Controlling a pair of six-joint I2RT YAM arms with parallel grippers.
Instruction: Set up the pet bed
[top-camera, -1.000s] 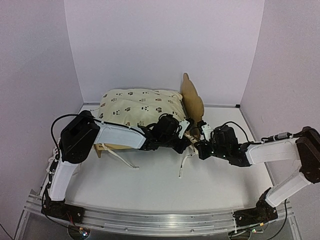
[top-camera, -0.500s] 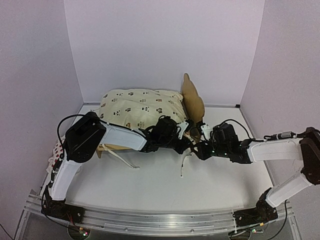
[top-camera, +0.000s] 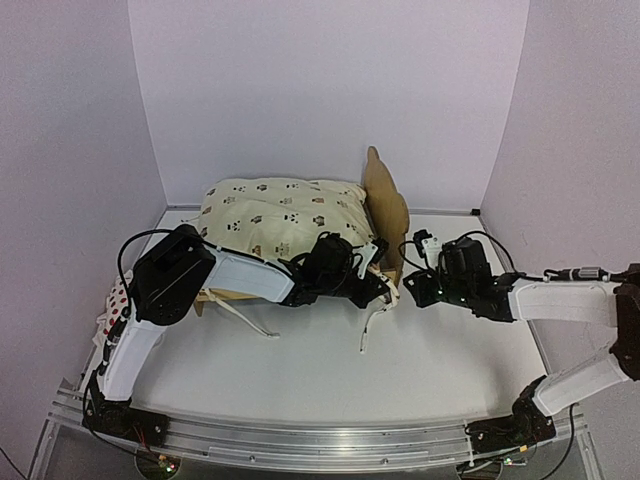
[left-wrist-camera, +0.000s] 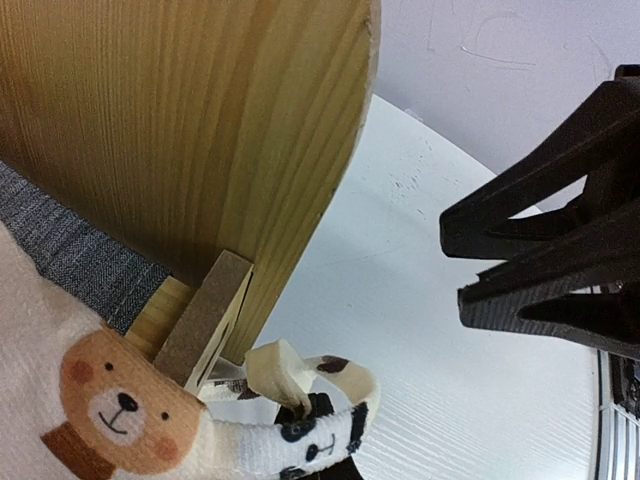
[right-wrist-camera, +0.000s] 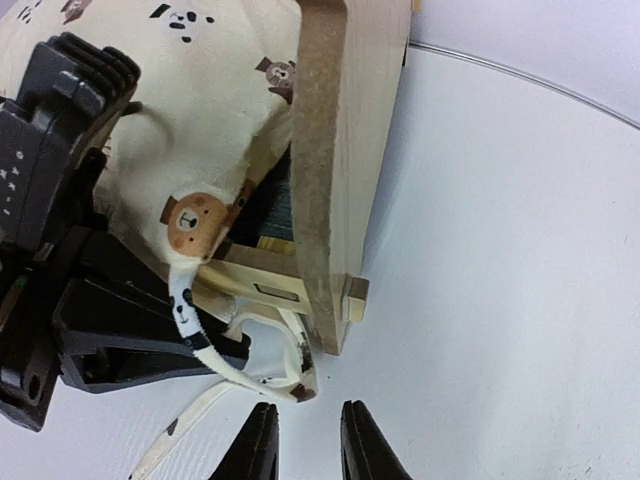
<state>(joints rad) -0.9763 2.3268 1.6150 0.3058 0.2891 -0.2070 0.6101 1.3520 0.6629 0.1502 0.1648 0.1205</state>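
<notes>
Backing off the pet bed (top-camera: 383, 205) at the counter's (top-camera: 330, 380) rear, the right gripper (right-wrist-camera: 307, 410) is hanging slightly open and empty, the left gripper (top-camera: 378, 285) staying closed by the cushion's (top-camera: 280, 210) loose tie (top-camera: 368, 328), so tying looks unfinished.

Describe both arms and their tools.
The left arm and right arm have glossy white link shells between bulky black joint housings, with thin black cables looping out. The left tool and right tool are black, each with two tapered fingers.
</notes>
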